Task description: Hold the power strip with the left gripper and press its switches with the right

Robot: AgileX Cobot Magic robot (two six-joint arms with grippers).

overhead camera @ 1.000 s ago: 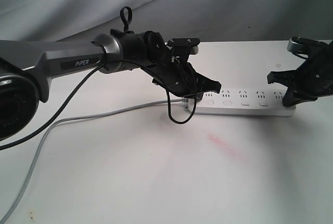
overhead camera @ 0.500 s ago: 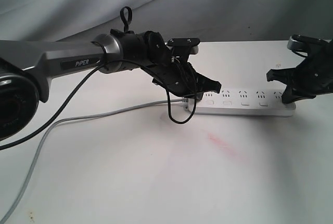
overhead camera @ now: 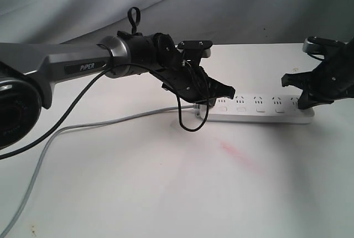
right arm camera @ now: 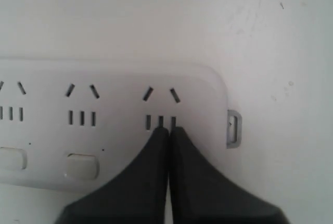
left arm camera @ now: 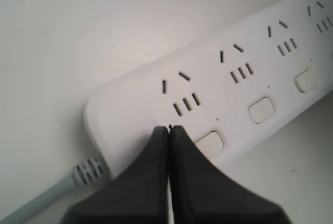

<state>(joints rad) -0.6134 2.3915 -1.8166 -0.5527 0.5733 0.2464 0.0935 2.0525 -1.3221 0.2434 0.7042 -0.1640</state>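
The power strip (overhead camera: 260, 114) lies flat on the white surface (overhead camera: 166, 193), running from the middle of the exterior view towards the right, sockets facing up. Its light-grey cord (overhead camera: 83, 125) leaves the left end and sweeps away to the lower left corner. The left gripper (left arm camera: 169, 128), on the grey arm (overhead camera: 61, 63) lettered "PIPER", is down at the cord end of the strip. Its two black fingers (left arm camera: 140, 177) are closed flat against each other with nothing between them. The tips sit on the top face just below the first socket and just beside the first of the switches (left arm camera: 209, 141). Whether they press down or only touch cannot be told. Two more switches show further along the row in the left wrist view, all clear of the fingers. A thin black cable (overhead camera: 187, 120) loops down from this gripper and hangs in front of the strip's left end. The right gripper (right arm camera: 168, 130), on the black arm (overhead camera: 332, 74), is at the opposite end of the strip. Its fingers (right arm camera: 200, 182) are also closed together and empty, with their tips over the lower slots of the last socket. That socket's switch is hidden beneath them, while the next two switches lie uncovered beside them. A small metal tab (right arm camera: 233, 128) sticks out from this end of the strip. A faint pink smear (overhead camera: 235, 152) marks the surface in front of the strip, and a grey cloth (overhead camera: 249, 5) hangs behind.
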